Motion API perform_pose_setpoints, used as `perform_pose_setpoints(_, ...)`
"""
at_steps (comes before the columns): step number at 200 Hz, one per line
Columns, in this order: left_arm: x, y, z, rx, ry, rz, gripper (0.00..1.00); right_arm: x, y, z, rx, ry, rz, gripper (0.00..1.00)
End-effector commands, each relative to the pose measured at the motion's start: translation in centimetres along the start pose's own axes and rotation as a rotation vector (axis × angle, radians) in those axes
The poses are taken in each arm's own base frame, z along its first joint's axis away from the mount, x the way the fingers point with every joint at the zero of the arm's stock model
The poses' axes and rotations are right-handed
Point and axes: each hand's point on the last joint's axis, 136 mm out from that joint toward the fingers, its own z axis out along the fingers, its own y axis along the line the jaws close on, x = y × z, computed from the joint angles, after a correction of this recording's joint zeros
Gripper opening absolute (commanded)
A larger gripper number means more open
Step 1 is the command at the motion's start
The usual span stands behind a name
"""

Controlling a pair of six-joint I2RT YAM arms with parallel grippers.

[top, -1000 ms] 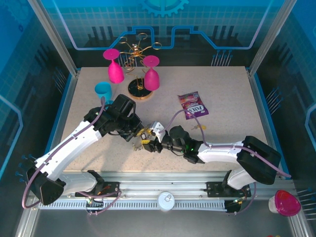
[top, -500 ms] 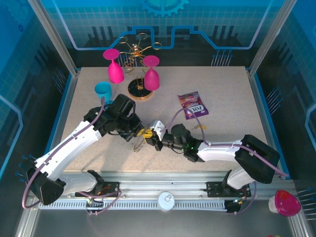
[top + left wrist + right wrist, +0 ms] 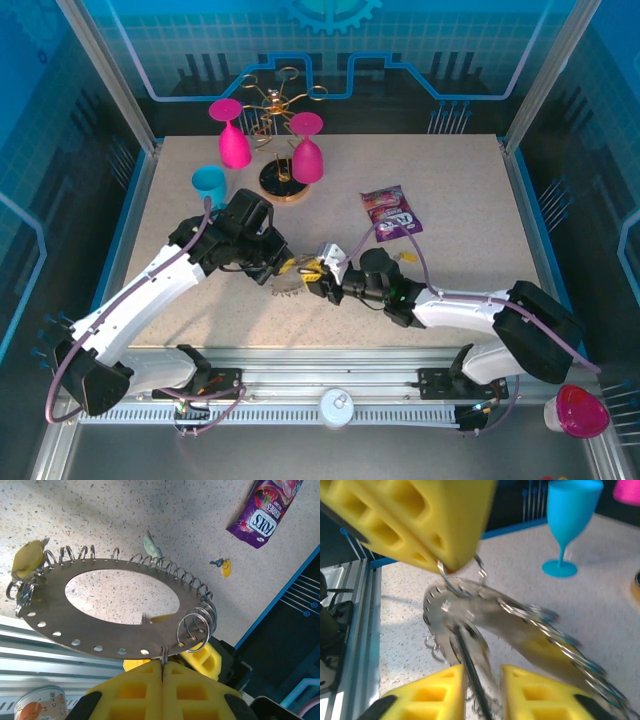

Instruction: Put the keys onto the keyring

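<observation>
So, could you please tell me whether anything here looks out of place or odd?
One key with a yellow tag lies loose on the table, near the purple sweet packet. It is well apart from the keyring, which the left gripper holds by its edge. Nothing looks spilled or damaged.

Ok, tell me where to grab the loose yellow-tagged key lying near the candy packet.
Take the yellow-tagged key by its tag, probably its broadest part, coming straight down from above. It lies flat on the table with bare surface all round, so a side approach would likely just push it.
</observation>
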Motion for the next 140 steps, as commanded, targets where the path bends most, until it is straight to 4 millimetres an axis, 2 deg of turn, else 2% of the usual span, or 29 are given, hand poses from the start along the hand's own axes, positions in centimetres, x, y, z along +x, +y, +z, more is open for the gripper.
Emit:
perform_pose_setpoints(1,0.0,0.0,0.2,0.014,0.016,-0.029,0.00,0.5,-0.6,-0.5,0.021,0.031,0.018,0.40)
perform_pose_setpoints(14,0.0,0.0,0.4,0.016,0.019,-0.039,0.00,-0.2,-0.6,-0.9,0.027,0.019,0.002,0.49)
perform_pose_setpoints(33,0.0,0.1,0.8,0.014,0.021,-0.048,0.00,-1.1,-0.4,-1.6,0.033,-0.006,-0.032,0.51)
perform_pose_setpoints(81,-0.1,0.5,1.2,0.001,0.022,-0.082,0.00,-2.7,1.8,-1.9,0.024,-0.102,-0.240,0.41)
perform_pose_setpoints(102,-0.1,0.7,1.2,-0.002,0.022,-0.095,0.00,-3.3,1.6,-1.2,0.069,-0.120,-0.328,0.40)
perform_pose_setpoints(140,-0.1,0.8,1.2,-0.002,0.021,-0.102,0.00,-3.8,1.2,-0.1,0.090,-0.136,-0.341,0.40)
